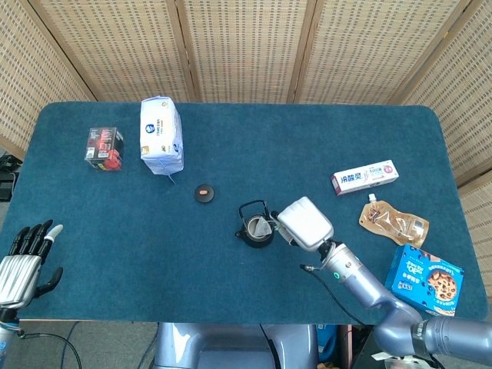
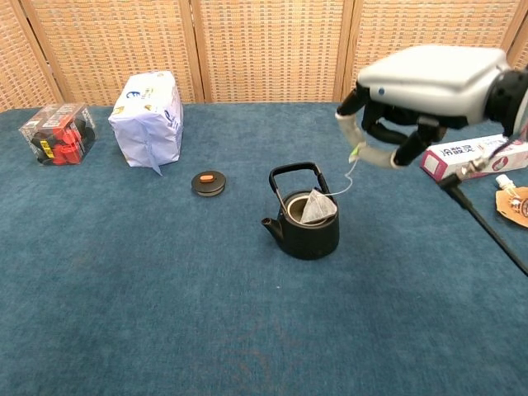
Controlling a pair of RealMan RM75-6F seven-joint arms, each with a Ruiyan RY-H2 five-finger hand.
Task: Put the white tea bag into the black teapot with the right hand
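The black teapot (image 2: 305, 223) (image 1: 256, 227) stands lidless near the table's middle, handle upright. A white tea bag (image 2: 318, 206) (image 1: 264, 227) rests in its open mouth, its top sticking above the rim. A slack string runs from the bag up to my right hand (image 2: 388, 136) (image 1: 301, 224), which pinches the string's tag a little above and to the right of the pot. My left hand (image 1: 23, 257) hangs open over the table's front left corner, holding nothing.
The pot's lid (image 2: 208, 182) with an orange knob lies to its left. A white-blue bag (image 2: 148, 120) and a red-black box (image 2: 56, 133) sit at the back left. A toothpaste box (image 2: 474, 155), brown pouch (image 1: 393, 221) and cookie box (image 1: 427, 280) lie right.
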